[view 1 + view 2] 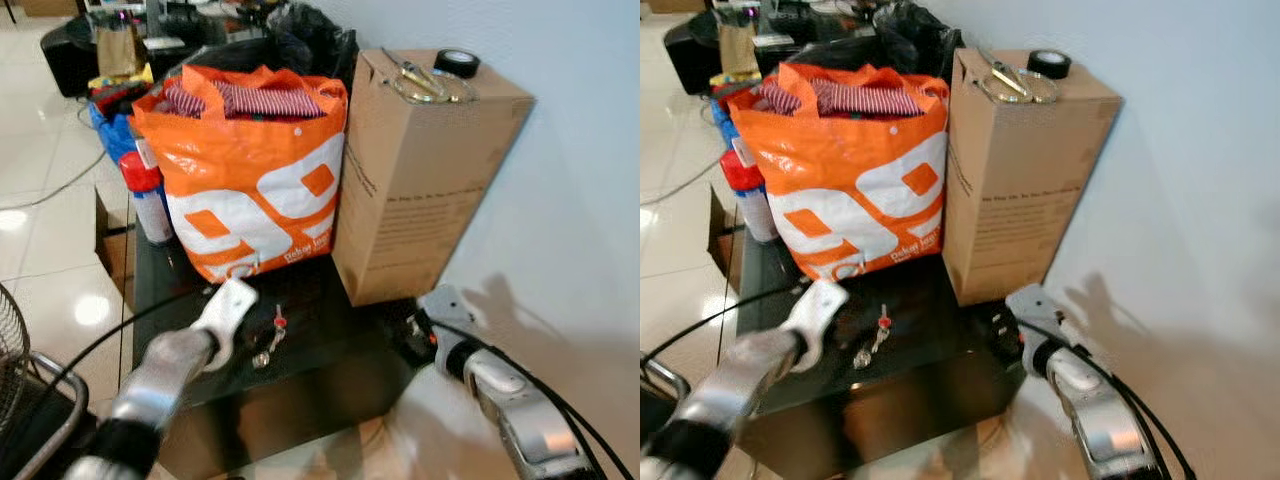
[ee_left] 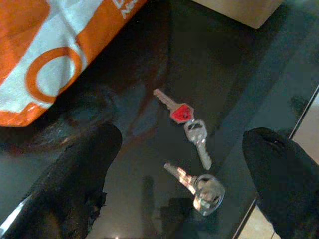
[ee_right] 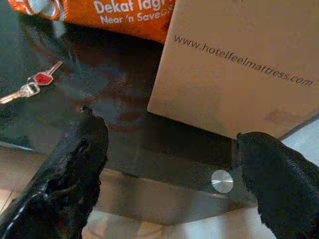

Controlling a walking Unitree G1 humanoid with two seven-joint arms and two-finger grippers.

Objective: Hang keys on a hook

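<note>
A: Where are the keys [image 2: 192,147]?

B: Flat on the dark glass counter [image 1: 330,345], just in front of the orange bag [image 1: 245,170] and near the cardboard box [image 1: 420,170]. One has a red head.

A: Which step is this?

B: The pickup, I'd say. The left gripper [image 2: 182,172] hovers over them, fingers spread wide, nothing held.

A: And the right gripper [image 3: 169,164]?

B: At the counter's edge by the box, also spread apart and empty.

A: Next move?

B: Probably lower the left gripper straight down, straddle the ring, and pinch. Thin metal on glass may slide.
</note>
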